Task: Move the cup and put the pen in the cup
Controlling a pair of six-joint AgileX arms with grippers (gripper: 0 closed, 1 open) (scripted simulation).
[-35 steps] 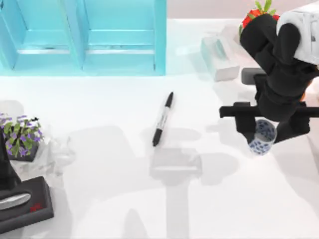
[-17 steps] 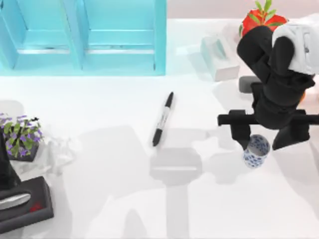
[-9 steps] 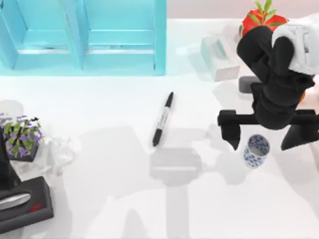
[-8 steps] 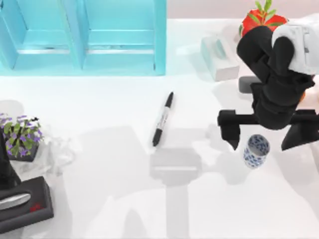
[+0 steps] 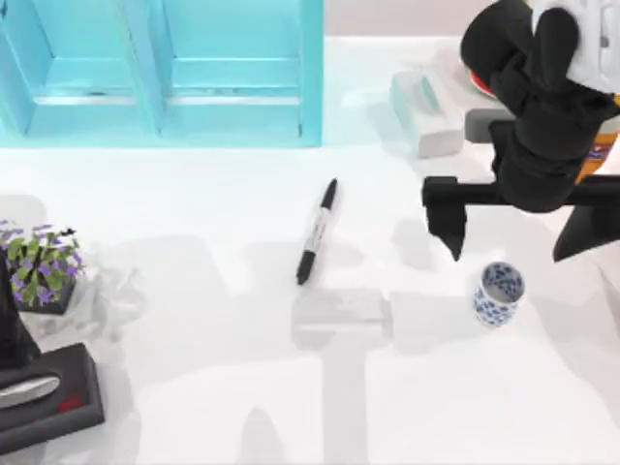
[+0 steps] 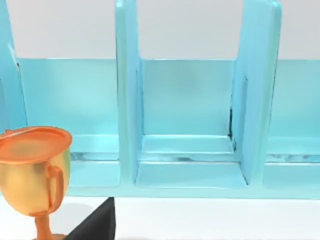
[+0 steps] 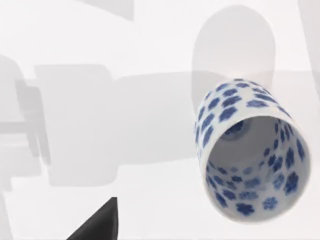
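Cup point(image 5: 500, 294) upright, free on worktop point(image 5: 194, 387) at right; right gripper point(image 5: 518, 232) above it, fingers wide apart; pen point(image 5: 317, 232) lies flat, well left of cup, long axis near–far, nearer right arm; left fingers' state cannot tell.

Glossy glazed ceramic cup point(image 5: 499, 294), matt black plastic pen point(image 5: 317, 231), smooth glossy white table point(image 5: 242, 387), shiny gold metal trophy point(image 6: 34, 172)

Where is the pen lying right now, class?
In the top view, the pen lies flat near the table's middle, in front of the blue shelf and left of the cup.
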